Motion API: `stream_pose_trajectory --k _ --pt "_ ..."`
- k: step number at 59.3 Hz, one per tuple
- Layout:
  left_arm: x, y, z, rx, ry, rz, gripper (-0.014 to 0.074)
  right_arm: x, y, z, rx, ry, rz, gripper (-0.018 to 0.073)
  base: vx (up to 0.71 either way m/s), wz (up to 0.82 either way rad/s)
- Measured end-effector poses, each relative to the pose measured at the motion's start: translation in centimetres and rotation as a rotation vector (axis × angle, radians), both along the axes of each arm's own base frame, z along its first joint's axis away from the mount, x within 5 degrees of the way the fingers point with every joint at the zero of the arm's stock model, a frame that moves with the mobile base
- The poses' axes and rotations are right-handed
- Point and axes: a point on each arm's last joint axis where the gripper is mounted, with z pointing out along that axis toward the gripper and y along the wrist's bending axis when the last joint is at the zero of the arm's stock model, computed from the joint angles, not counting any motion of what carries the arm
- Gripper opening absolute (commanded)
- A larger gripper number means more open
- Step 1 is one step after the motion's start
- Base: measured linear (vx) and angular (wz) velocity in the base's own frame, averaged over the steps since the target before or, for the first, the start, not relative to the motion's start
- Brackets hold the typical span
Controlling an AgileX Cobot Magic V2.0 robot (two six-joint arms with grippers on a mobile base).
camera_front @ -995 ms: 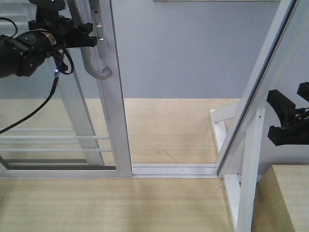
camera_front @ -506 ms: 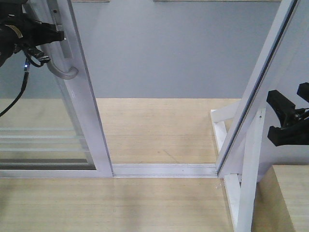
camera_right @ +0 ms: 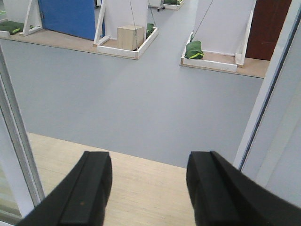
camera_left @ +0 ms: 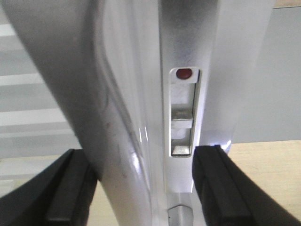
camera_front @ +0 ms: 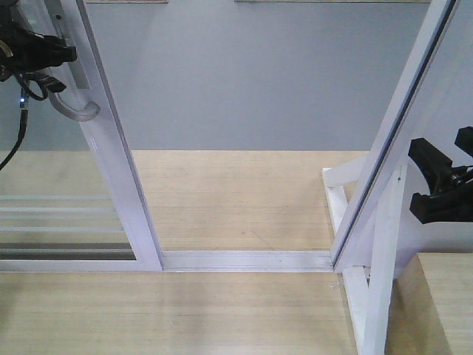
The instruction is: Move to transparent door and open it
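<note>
At the transparent door (camera_front: 111,177), left tool (camera_front: 63,53) astride handle (camera_front: 74,111)

A white brace post (camera_front: 380,281) stands on the wooden floor (camera_front: 244,200), right of the floor track (camera_front: 247,259).

I'm seeing matte black plastic on my left gripper (camera_front: 55,52), a black cable (camera_front: 16,144) trailing; my right gripper (camera_front: 443,181) is looking equally black and angular.

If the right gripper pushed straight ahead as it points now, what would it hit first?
Probably nothing nearby: between the right gripper fingers lies only open wood floor, then grey floor. The white frame post stands off to its right.
</note>
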Motion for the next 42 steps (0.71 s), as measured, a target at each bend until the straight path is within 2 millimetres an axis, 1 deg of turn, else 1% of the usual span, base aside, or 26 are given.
stream_pose_trajectory --k 6,9,14,21,27,32,37,42 --pt "-0.2 0.5 0.1 0.007 0.022 0.017 0.0536 0.0 0.0 0.0 0.000 0.000 0.000 0.0440 0.00 0.00" --pt "-0.6 0.8 0.1 0.028 0.059 0.027 0.0536 0.0 0.0 0.0 0.000 0.000 0.000 0.0440 0.00 0.00" --pt "-1.4 1.2 0.5 0.068 0.117 0.044 0.0536 0.0 0.0 0.0 0.000 0.000 0.000 0.0440 0.00 0.00" --pt "-2.9 1.2 1.5 0.084 0.118 0.046 0.0536 0.1 0.0 -0.1 -0.001 0.004 0.000 0.0440 0.00 0.00" --pt "-4.9 1.1 3.0 0.081 0.063 0.036 0.0536 0.3 0.1 -0.3 -0.005 0.020 0.000 0.0440 0.00 0.00" --pt "-7.2 0.9 4.6 0.069 0.005 0.029 0.0536 0.7 0.2 -0.6 -0.010 0.040 0.000 0.0440 0.00 0.00" --pt "-9.9 0.6 5.3 0.061 -0.043 0.017 0.0534 1.0 0.2 -1.0 -0.015 0.060 0.000 0.0440 0.00 0.00" --pt "-12.2 0.4 5.4 0.051 -0.078 0.005 0.0534 1.2 0.3 -1.3 -0.021 0.082 -0.002 0.0440 0.00 0.00"
